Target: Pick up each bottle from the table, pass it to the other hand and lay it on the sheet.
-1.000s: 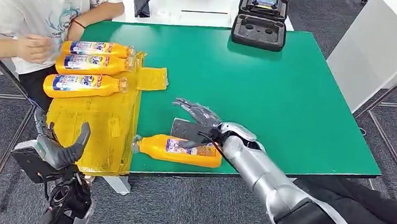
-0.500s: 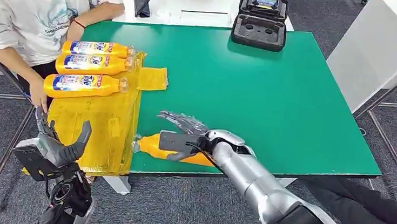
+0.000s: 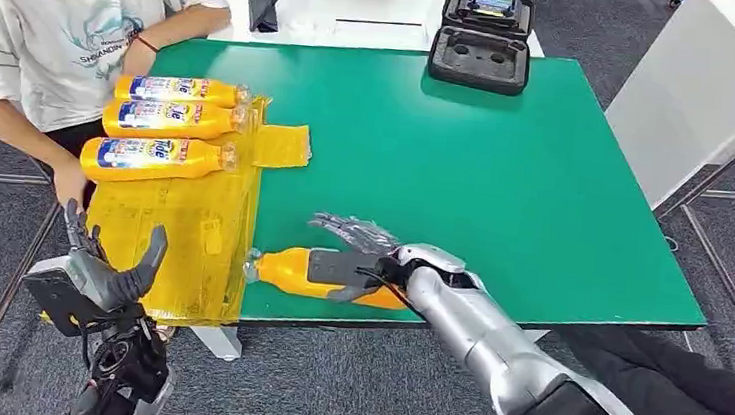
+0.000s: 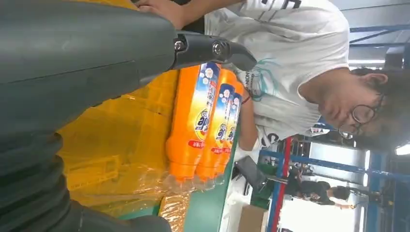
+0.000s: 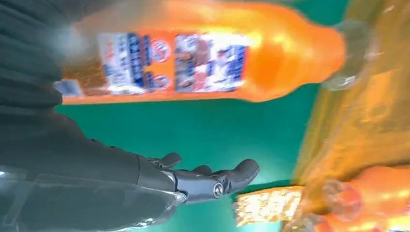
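The right hand (image 3: pixel 351 256) hovers open, fingers spread, over a lying orange bottle (image 3: pixel 322 275) beside the sheet (image 3: pixel 180 236); left hand (image 3: pixel 102 270) open, empty.

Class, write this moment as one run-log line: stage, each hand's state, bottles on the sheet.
stage: reaching for bottle | right hand: open, over it | left hand: open, waiting | sheet: three bottles
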Tool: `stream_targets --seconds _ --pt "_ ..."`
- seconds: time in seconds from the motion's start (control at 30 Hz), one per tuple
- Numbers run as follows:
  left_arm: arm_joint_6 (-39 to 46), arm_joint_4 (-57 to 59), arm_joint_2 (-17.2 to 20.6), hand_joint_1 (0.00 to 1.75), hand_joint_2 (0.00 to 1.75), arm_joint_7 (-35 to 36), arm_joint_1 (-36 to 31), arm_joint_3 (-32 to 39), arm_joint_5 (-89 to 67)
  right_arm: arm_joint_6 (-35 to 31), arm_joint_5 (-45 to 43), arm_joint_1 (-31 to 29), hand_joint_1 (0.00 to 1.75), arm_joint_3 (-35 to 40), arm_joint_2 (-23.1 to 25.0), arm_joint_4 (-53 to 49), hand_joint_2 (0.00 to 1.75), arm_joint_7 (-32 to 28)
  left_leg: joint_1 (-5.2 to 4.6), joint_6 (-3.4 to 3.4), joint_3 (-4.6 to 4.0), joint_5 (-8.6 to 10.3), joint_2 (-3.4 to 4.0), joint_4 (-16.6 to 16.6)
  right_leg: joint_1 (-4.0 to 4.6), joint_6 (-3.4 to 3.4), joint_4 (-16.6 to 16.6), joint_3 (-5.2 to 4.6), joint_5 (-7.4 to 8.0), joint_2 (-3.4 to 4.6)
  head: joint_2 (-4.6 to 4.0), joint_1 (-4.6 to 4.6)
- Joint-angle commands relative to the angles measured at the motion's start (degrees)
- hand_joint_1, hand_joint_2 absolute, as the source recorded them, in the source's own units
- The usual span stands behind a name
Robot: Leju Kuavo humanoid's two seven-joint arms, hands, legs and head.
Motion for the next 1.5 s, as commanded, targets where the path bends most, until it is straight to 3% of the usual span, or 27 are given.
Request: stream_targets --seconds 0.03,1.5 --pt "-0.1 4.0 1.2 0.00 1.75 0.2 -1.5 -0.7 0.6 -0.1 0.9 -1.7 0.00 4.4 -4.4 2.6 1.75 2.2 -0.06 0.02 0.33 -0.08 -0.07 -0.1 -0.04 0.03 -0.1 0.35 -0.12 -0.15 0.00 0.00" --pt "-0.6 4.1 1.4 0.00 1.75 0.2 -1.0 0.1 2.0 0.0 1.2 -0.4 0.00 7.9 -3.6 5.7 1.75 3.9 -0.04 -0.01 0.37 -0.07 0.02 -0.1 -0.03 0.01 -0.1 0.35 -0.08 -0.07 0.00 0.00"
